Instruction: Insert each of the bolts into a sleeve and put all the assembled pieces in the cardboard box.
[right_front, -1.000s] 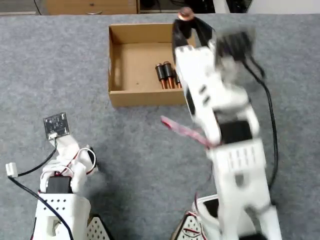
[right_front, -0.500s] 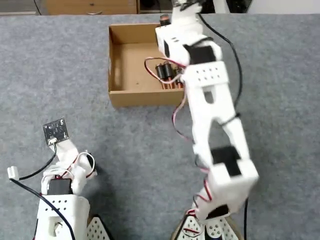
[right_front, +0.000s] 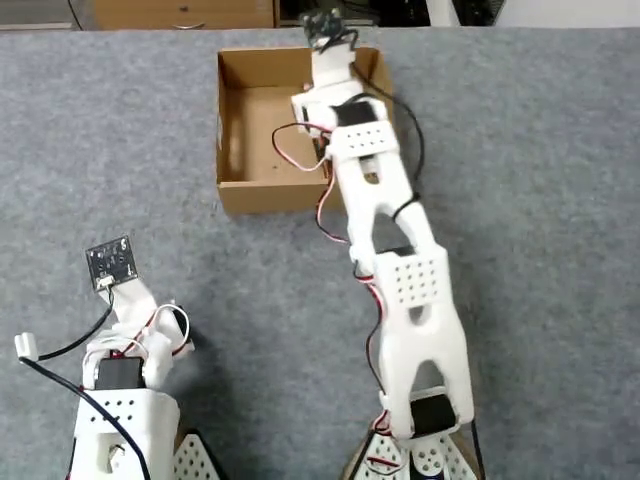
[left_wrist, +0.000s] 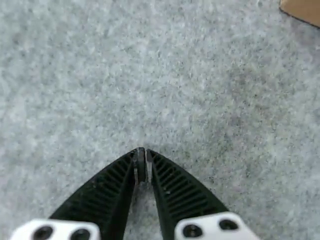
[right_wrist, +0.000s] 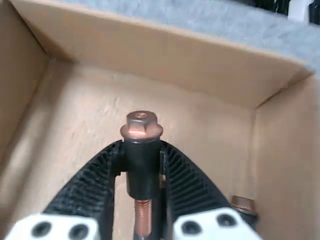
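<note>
The right jaws clench a black sleeve with a copper bolt through it, inside the cardboard box. Another assembled piece lies on the box floor nearby. The left jaws are pressed together, empty, over the counter.

Robotics lab bench. Evidence: a left arm and a right arm, both white plastic with exposed wiring and a bare camera board, stand on a table covered in grey felt. Beyond the right gripper, a wooden drawer unit lines the table's far edge.
</note>
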